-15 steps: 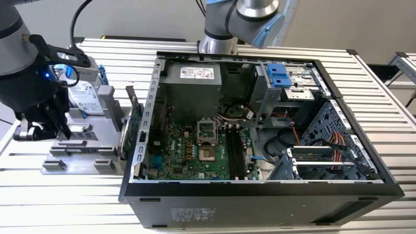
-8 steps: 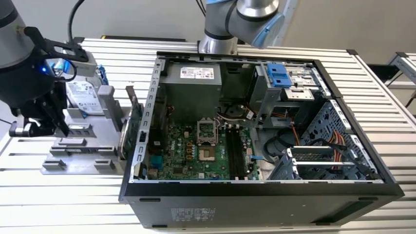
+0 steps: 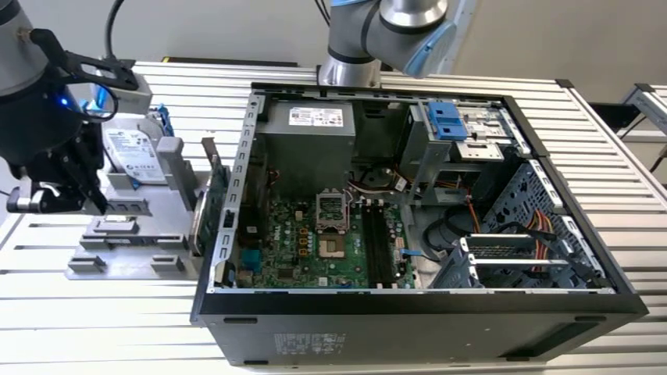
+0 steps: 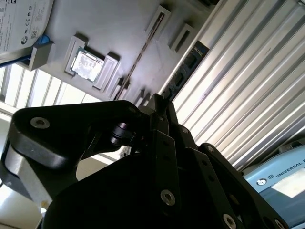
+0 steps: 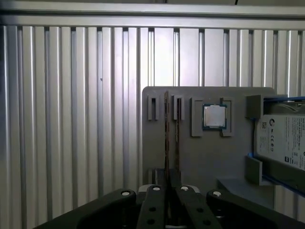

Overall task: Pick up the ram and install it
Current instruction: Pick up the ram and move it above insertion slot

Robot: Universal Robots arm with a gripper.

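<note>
One ram [image 5: 166,133] edge-on in one grey holder [image 5: 209,162], one gripper [image 5: 169,190] close by

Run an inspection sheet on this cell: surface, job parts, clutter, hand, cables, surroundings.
Surface: slatted metal table with a grey fixture tray on it.
Job's things: ram standing on edge in the tray's slots; open PC case beside the tray, motherboard exposed.
Clutter: processor chip and hard drive in the tray; upright green board between tray and case.
Grippers: hand low over one end of the ram; closed on another ram stick.
Cables: orange wires inside the case; black cable on the arm.
Surroundings: arm base beyond the case in the exterior view.
</note>
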